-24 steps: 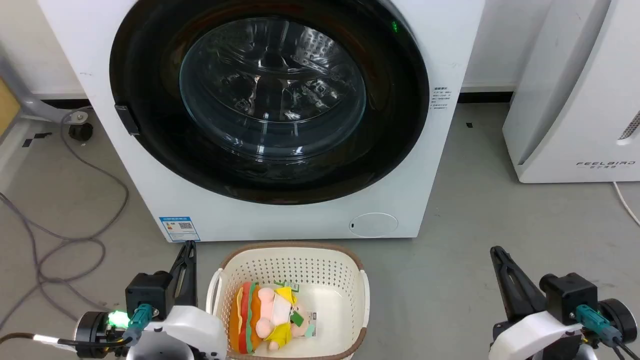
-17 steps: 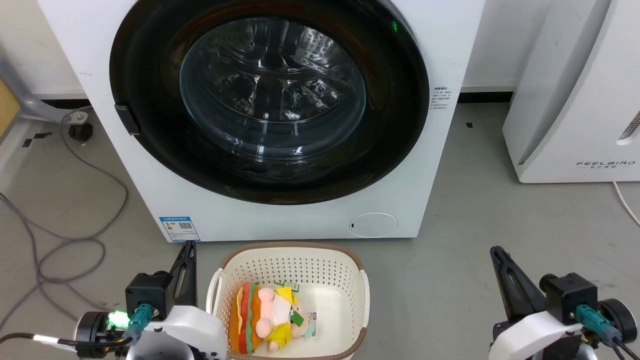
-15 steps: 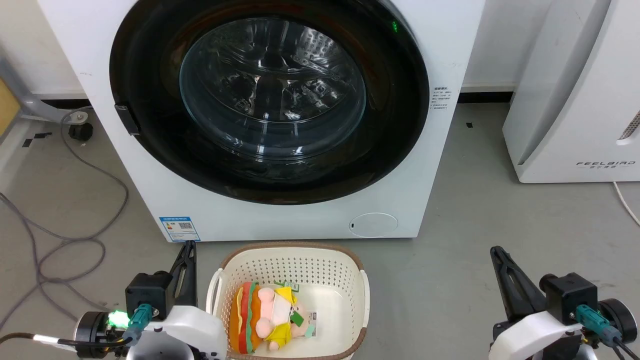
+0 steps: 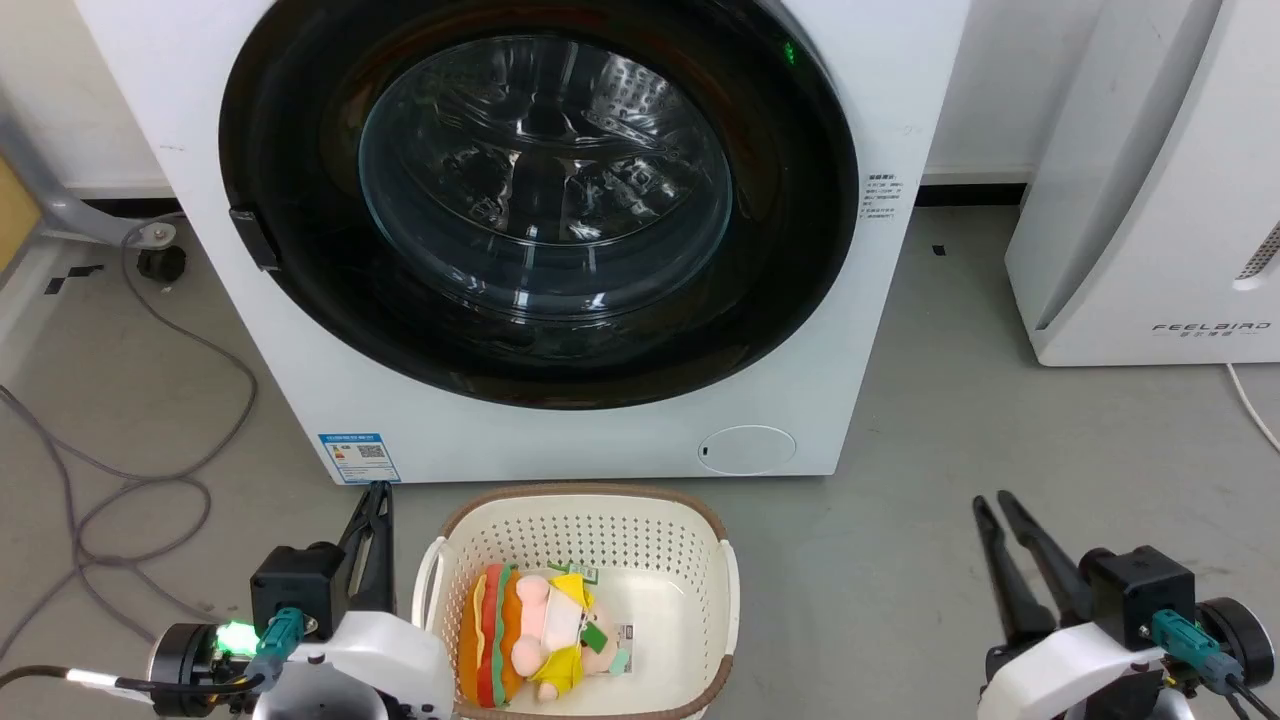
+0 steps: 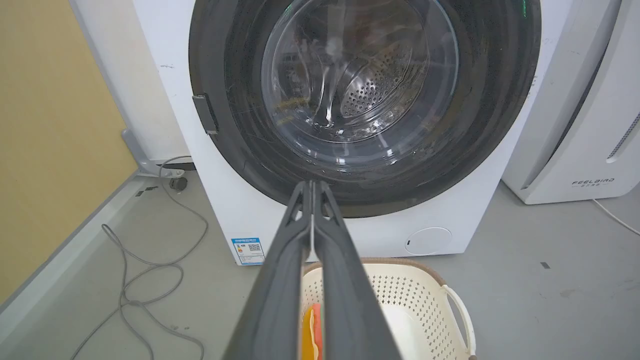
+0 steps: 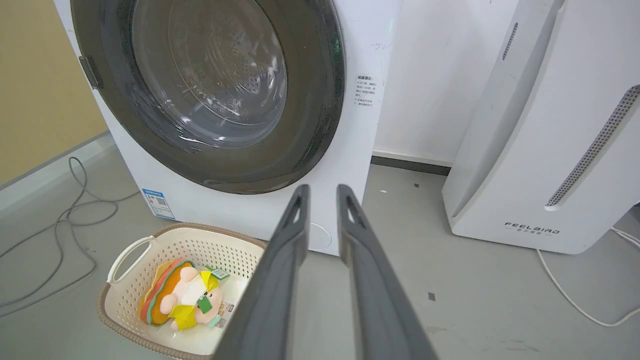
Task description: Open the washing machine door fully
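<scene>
Two pincers sit low in the head view, both well short of the washing machine (image 4: 560, 440) ahead of them. On the left pincer (image 4: 378, 492) the fingers are pressed together: its wrist view shows the tips together, only a narrow slit further back, and nothing between them. On the right pincer (image 4: 992, 500) the fingers stand slightly apart, with a narrow strip of grey floor (image 4: 900, 560) showing between them, and nothing is held.

The washing machine door (image 4: 540, 200) is straight ahead of and above the left pincer's tips. It is closed, its black ring seated against the white front, with the steel drum dim behind the glass. Its small dark latch tab (image 4: 253, 238) is on the rim ahead of and to the left of the left pincer. From the right pincer, the door lies ahead and off to the left.

Between the two pincers, just beside the left one, a cream basket (image 4: 585, 492) stands on the floor close to the machine's foot. A burger-shaped plush toy (image 4: 540, 635) lies inside it. The blue label (image 4: 358, 457) is just beyond the left pincer's tips, and the round cap (image 4: 747, 449) is ahead between the pincers. Grey cables (image 4: 130, 490) loop on the floor left of the left pincer. A white appliance (image 4: 1150, 200) stands ahead of the right pincer, apart from the machine.
</scene>
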Controlling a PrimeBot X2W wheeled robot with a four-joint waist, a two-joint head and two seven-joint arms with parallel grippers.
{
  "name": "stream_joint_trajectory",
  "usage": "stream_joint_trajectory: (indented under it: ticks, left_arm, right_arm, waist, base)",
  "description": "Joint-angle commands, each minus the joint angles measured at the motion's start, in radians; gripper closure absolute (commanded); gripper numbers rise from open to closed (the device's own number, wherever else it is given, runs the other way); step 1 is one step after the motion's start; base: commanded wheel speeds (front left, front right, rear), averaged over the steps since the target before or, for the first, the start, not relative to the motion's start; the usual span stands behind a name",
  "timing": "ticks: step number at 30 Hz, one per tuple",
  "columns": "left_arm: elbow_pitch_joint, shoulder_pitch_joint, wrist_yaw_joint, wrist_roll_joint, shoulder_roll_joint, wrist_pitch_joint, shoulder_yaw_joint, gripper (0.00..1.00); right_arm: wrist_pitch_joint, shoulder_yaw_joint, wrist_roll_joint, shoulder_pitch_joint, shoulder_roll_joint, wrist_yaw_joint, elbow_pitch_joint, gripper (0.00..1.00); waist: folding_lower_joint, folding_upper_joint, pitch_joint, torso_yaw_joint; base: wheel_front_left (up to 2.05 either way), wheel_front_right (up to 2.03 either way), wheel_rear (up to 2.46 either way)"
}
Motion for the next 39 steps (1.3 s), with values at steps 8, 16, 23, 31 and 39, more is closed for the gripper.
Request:
stream_joint_trajectory:
  ticks: [8,16,23,31,39]
  left_arm:
    - [0.003,-0.002,0.009,-0.004,0.0,-0.013,-0.006,0.0]
    - [0.004,-0.004,0.019,-0.009,0.0,-0.029,-0.014,0.0]
    - [0.006,-0.005,0.028,-0.013,0.0,-0.044,-0.02,0.0]
    - [0.007,-0.006,0.039,-0.018,0.0,-0.061,-0.026,0.0]
    - [0.009,-0.006,0.05,-0.023,0.0,-0.077,-0.034,0.0]
  right_arm:
    - [-0.013,-0.008,0.023,0.0,0.0,0.0,-0.002,0.0]
    - [-0.029,-0.016,0.064,0.001,0.0,0.0,-0.015,0.0]
    - [-0.044,-0.013,0.136,0.002,0.0,0.0,-0.021,0.0]
    - [-0.061,-0.005,0.234,0.004,0.0,0.0,-0.026,0.89]
    - [-0.077,-0.002,0.402,0.006,0.001,0.0,-0.029,1.0]
  waist:
    - [0.0,-0.0001,0.001,0.0]
    - [0.0,-0.0001,0.003,0.0]
    - [0.0,-0.0001,0.004,0.0]
    - [0.0,-0.0001,0.004,0.0]
    - [0.0,-0.0001,0.006,0.001]
  base:
    - [0.0,0.0,0.0]
    - [0.0,0.0,0.0]
    - [0.0,0.0,0.0]
    - [0.0,0.0,0.0]
    - [0.0,0.0,0.0]
